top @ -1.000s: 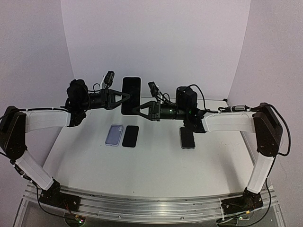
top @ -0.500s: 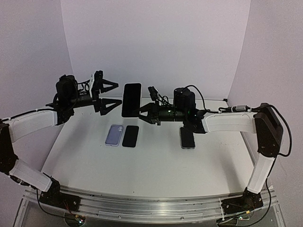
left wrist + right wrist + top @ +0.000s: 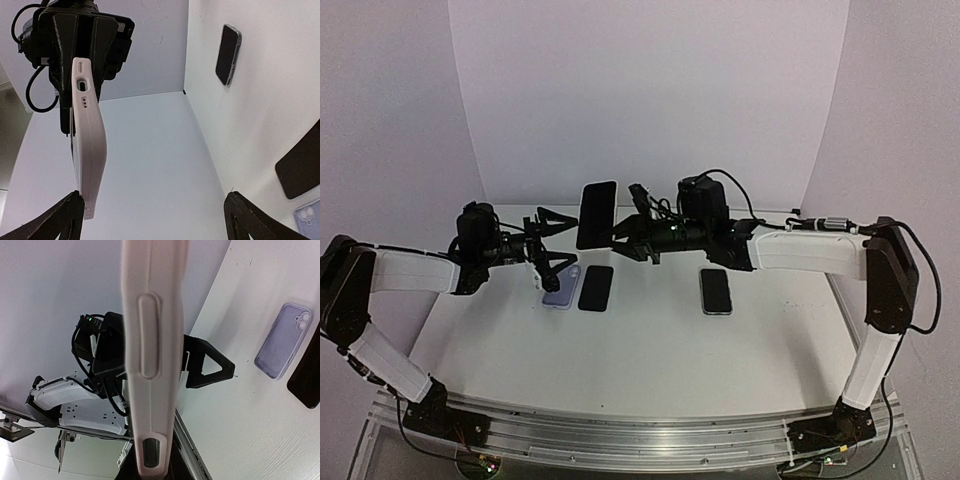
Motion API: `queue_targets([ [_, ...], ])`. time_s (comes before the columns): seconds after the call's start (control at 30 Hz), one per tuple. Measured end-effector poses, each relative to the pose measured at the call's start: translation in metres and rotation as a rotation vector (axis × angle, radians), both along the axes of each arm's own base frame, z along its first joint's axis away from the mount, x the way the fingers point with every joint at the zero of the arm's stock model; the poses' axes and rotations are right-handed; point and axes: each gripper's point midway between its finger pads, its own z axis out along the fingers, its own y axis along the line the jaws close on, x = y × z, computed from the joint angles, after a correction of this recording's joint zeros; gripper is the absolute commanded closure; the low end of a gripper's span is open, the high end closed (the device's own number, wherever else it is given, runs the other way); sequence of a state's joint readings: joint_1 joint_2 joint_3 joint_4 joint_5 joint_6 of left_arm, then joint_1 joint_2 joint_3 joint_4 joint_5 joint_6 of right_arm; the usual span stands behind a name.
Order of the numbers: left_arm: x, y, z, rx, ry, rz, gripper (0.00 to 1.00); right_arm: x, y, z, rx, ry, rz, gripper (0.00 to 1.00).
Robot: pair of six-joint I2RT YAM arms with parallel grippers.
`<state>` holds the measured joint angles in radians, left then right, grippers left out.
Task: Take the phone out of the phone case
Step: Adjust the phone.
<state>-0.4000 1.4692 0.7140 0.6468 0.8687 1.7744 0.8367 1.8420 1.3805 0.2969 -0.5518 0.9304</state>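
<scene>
The cased phone [image 3: 597,213] was held upright above the table [image 3: 650,350], between left gripper [image 3: 560,242] and right gripper [image 3: 618,238]. Beneath it, a case [image 3: 560,290] was laid just left of a phone [image 3: 596,288]; a second phone [image 3: 716,291] was set well right.

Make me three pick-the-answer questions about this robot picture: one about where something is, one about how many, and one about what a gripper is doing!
1. How many things lie flat on the table?
A) one B) three C) five

2. Where is the phone in the pale case?
A) flat on the table B) leaning on the back wall C) up in the air

3. What is the left gripper doing?
A) standing open, holding nothing B) pinching a phone C) shut tight on nothing

Answers:
1 B: the lilac case, the black phone and another phone lie there.
2 C: the right gripper is shut on it above the table.
3 A: its fingers stand wide apart, gripping nothing.
</scene>
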Motion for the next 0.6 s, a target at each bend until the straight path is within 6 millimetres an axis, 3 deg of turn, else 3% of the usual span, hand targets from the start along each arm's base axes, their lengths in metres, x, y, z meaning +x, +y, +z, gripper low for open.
queue_targets([
  [0.1, 0.005, -0.006, 0.01, -0.016, -0.119, 0.014, 0.01, 0.002, 0.001, 0.004, -0.003, 0.003, -0.005, 1.0],
  [0.3, -0.006, -0.02, 0.032, -0.063, -0.243, -0.005, 0.05, -0.007, 0.005, 0.003, -0.009, 0.01, 0.016, 1.0],
  [0.4, -0.003, -0.019, 0.037, -0.072, -0.266, 0.018, 0.12, -0.009, 0.008, 0.006, -0.005, 0.009, 0.027, 1.0],
  [0.47, -0.001, -0.018, 0.036, -0.067, -0.273, 0.028, 0.21, -0.009, 0.01, 0.008, 0.0, 0.014, 0.039, 1.0],
  [0.6, 0.002, -0.02, 0.032, -0.057, -0.277, 0.028, 0.56, -0.008, 0.016, 0.008, 0.004, 0.037, 0.054, 1.0],
])
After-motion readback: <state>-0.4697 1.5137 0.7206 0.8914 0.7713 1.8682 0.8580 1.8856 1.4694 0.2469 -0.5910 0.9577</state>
